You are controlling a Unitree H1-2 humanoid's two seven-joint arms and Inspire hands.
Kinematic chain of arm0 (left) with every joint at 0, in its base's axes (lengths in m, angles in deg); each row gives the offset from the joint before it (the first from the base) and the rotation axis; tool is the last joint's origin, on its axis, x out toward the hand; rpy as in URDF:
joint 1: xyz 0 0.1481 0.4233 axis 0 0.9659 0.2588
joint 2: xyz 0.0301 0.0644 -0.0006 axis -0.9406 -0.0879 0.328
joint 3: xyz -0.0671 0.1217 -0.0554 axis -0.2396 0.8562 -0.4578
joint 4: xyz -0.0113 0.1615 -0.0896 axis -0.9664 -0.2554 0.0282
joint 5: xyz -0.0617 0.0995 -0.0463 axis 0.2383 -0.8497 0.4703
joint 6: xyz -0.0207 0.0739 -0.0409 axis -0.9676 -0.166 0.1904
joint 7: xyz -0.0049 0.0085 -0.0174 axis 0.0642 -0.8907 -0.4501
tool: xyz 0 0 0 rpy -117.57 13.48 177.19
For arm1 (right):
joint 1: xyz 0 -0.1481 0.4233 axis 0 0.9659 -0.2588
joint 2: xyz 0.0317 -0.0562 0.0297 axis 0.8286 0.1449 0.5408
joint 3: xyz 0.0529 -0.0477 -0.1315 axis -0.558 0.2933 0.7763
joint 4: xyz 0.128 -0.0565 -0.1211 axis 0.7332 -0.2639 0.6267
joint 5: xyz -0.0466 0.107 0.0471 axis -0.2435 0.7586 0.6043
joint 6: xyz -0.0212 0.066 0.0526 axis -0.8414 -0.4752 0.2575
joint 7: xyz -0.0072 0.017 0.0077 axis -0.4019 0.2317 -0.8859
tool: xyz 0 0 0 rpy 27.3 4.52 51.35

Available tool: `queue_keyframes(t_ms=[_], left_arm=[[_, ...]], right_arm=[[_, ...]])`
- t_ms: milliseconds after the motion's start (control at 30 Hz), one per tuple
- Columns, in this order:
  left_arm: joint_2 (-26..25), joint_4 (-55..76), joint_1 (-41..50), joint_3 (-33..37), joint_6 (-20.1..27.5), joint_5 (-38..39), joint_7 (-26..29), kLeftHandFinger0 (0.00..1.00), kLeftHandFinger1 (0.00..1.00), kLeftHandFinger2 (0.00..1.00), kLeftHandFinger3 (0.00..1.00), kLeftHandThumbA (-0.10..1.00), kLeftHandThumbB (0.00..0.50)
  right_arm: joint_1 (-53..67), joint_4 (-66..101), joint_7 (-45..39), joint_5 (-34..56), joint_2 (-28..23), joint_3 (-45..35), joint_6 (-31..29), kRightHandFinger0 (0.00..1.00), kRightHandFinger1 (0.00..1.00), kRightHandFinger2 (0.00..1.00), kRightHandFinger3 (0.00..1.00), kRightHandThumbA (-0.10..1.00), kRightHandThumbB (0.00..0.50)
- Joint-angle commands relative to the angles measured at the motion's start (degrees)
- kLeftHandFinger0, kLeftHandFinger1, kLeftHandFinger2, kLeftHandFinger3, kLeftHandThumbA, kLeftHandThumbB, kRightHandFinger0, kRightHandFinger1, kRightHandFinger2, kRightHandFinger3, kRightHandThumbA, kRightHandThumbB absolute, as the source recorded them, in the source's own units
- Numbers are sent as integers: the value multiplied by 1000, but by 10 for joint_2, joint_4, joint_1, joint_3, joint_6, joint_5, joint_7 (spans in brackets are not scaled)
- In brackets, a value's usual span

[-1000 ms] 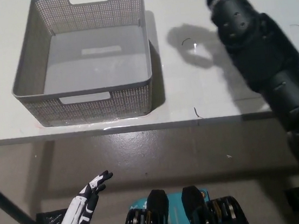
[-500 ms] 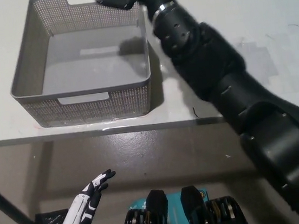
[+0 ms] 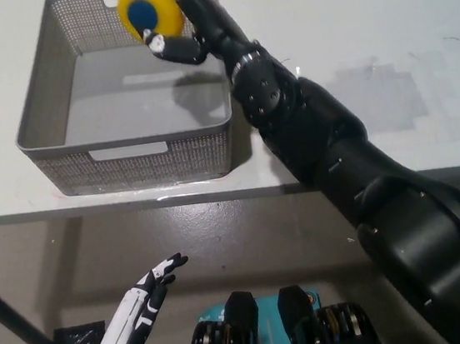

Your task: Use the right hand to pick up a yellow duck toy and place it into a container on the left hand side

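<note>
My black right hand [image 3: 183, 27] is shut on the yellow duck toy [image 3: 148, 12], whose round yellow underside with a blue centre faces up at me. The hand holds it in the air over the far right part of the grey mesh basket [image 3: 55, 118], which stands on the left of the white table [image 3: 350, 56]. The basket's floor looks bare. My white left hand [image 3: 149, 298] hangs low at the picture's lower left, below the table edge, with its fingers apart and nothing in it.
The table's front edge [image 3: 216, 195] runs across the middle of the picture, with grey floor below it. A dark table leg [image 3: 13, 320] slants down at the far left. My right arm stretches diagonally over the table's right half.
My right arm has swung from the table's far right to over the basket, carrying the duck toy. The toy now shows fully above the basket. The left hand barely shifted.
</note>
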Motion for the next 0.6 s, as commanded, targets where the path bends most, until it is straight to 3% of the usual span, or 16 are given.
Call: queue_keyframes(t_ms=[0, 33, 67, 133, 233, 300, 433, 533, 567], left_arm=[[-2, 8, -10, 3, -6, -2, -10, 1000, 1000, 1000, 1000, 1000, 390], [-2, 8, -11, 3, -6, -1, -11, 1000, 1000, 1000, 1000, 1000, 397], [-2, 7, -12, 3, -7, -1, -12, 1000, 1000, 1000, 1000, 1000, 399], [-3, 6, -13, 3, -5, -4, -12, 1000, 1000, 1000, 1000, 1000, 398], [-3, 9, -13, 2, -9, -3, -15, 1000, 1000, 1000, 1000, 1000, 403], [-3, 11, -13, 3, -12, -4, -15, 1000, 1000, 1000, 1000, 1000, 405], [-3, 5, -17, 3, -9, -9, -16, 1000, 1000, 1000, 1000, 1000, 406], [-3, 3, -19, 4, -8, -9, -17, 1000, 1000, 1000, 1000, 1000, 409], [-3, 5, -19, 5, -12, -8, -19, 1000, 1000, 1000, 1000, 1000, 405]], right_arm=[[-20, 0, -3, 29, -2, -15, 1, 509, 854, 1000, 1000, 153, 221], [-20, 3, -34, 31, -7, -13, 1, 863, 1000, 1000, 1000, 395, 290], [-21, 4, -56, 29, -11, -9, 3, 1000, 1000, 1000, 1000, 624, 335], [-23, 8, -92, 15, -19, 10, 18, 1000, 1000, 1000, 1000, 882, 402], [-22, 19, -114, 12, -24, 21, 38, 1000, 1000, 1000, 1000, 1000, 435], [-20, 25, -119, 15, -27, 22, 37, 1000, 1000, 1000, 1000, 1000, 423], [-16, 39, -127, 20, -36, 22, 35, 1000, 1000, 1000, 1000, 1000, 456], [-14, 55, -134, 27, -45, 17, 38, 1000, 1000, 1000, 1000, 1000, 454], [-11, 70, -137, 30, -51, 14, 43, 1000, 1000, 1000, 1000, 1000, 412]])
